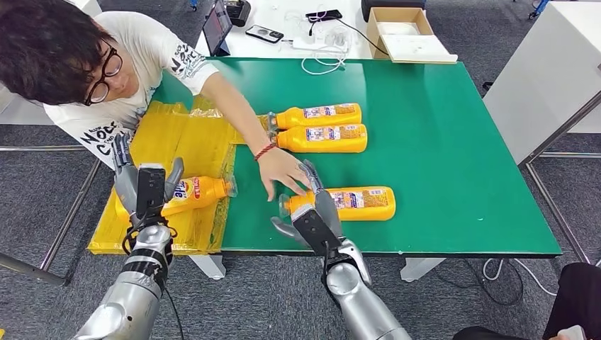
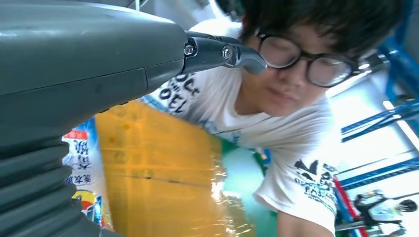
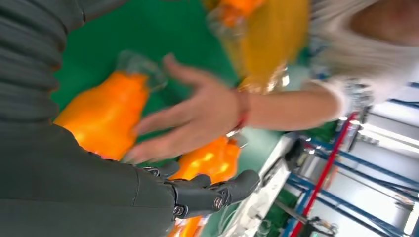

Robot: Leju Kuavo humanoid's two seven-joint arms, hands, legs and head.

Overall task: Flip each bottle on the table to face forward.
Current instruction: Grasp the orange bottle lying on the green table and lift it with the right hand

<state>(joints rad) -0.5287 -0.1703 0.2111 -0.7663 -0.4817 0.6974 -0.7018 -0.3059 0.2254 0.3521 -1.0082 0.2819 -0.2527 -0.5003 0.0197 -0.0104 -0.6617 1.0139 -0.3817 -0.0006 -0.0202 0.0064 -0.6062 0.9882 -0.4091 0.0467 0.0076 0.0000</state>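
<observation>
Right hand sits over neck end of near bottle on green counter; can't tell if fingers grasp it. Person's hand just beside them. Left hand fingers spread, released, bottle on yellow wrap under them. Bottles look smooth, slippery, hard, maybe heavy; hold fat middle.

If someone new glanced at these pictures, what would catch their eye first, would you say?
Probably the person leaning over the green table, their hand reaching beside the robot's right hand at the nearest orange bottle. Next, two more bottles lying side by side mid-table, and one on yellow plastic sheeting by the left hand.
</observation>
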